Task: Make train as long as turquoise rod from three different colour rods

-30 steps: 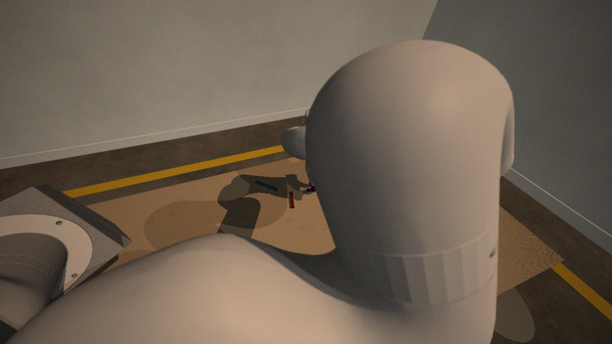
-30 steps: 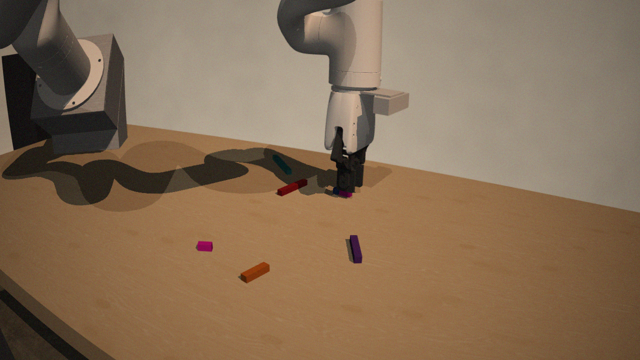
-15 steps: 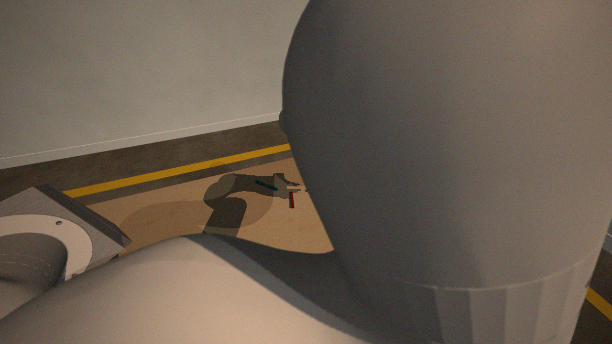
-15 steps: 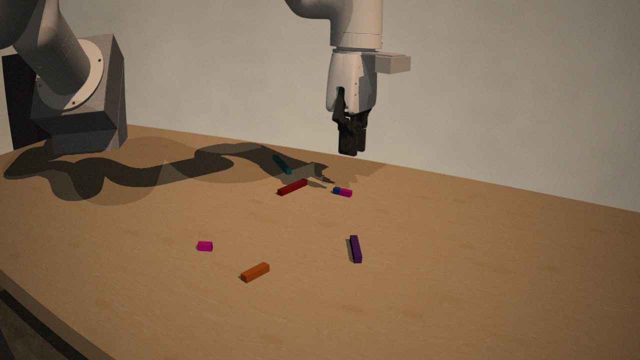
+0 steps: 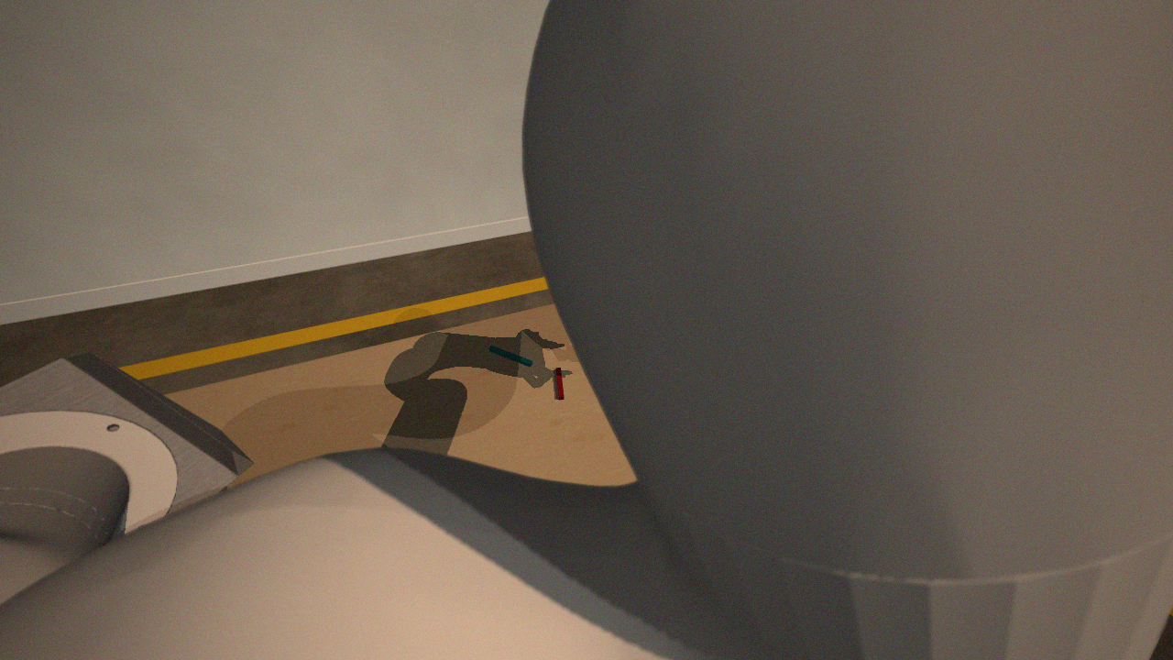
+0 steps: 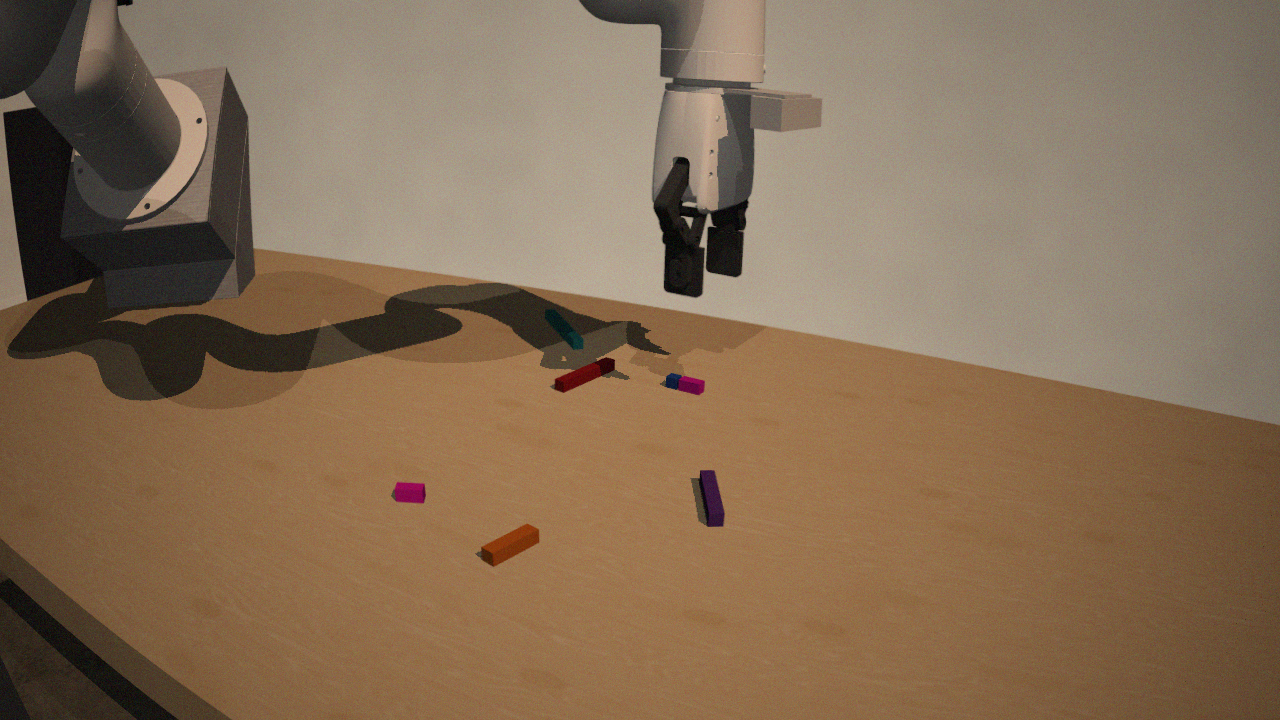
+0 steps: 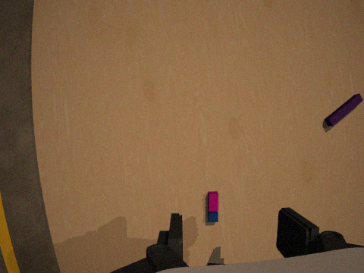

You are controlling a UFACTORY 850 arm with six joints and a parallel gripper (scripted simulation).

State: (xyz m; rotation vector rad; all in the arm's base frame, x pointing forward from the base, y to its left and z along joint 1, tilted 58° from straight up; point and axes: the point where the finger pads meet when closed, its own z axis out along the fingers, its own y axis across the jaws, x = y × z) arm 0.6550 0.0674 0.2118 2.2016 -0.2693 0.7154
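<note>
Operator: What is the state of the pincer (image 6: 704, 279) (image 7: 229, 227), and which rod is required?

Instructor: The fingers are held apart, with nothing between them, above the bench (image 6: 313, 626). The blue rod (image 6: 672, 381) (image 7: 213, 217) and the magenta rod (image 6: 691, 385) (image 7: 213, 201) are laid end to end. The red rod (image 5: 559, 384) (image 6: 583, 376) is judged to be needed: one, two and seven make ten.

Operator: How is it best picked up?

Instructor: The fingers are turned square to its long sides and centred near its middle, so that tipping is avoided. Its position is beyond the blue end, askew to the pair's line.

Operator: And how is it joined?

Instructor: The rod is rotated into line, lowered flat just short of a free end, then eased in lightly; the pair may be skewed by a hard push. The free magenta end is preferred, as the turquoise rod (image 5: 509, 356) (image 6: 563, 329) may be crowded from the blue end. The purple rod (image 6: 712, 497) (image 7: 344, 110) is kept well clear. The fingers are then parted and raised straight up.

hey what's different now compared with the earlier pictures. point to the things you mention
The black gripper fingers (image 6: 704, 273) were down around the short magenta rod (image 6: 691, 385) (image 7: 213, 202) beside the small blue rod (image 6: 673, 381) (image 7: 213, 217). They let go and rose well above, and now stand open. Both rods stayed end to end on the wooden table; the red, turquoise, purple, orange and other magenta rods also stayed put.
</note>
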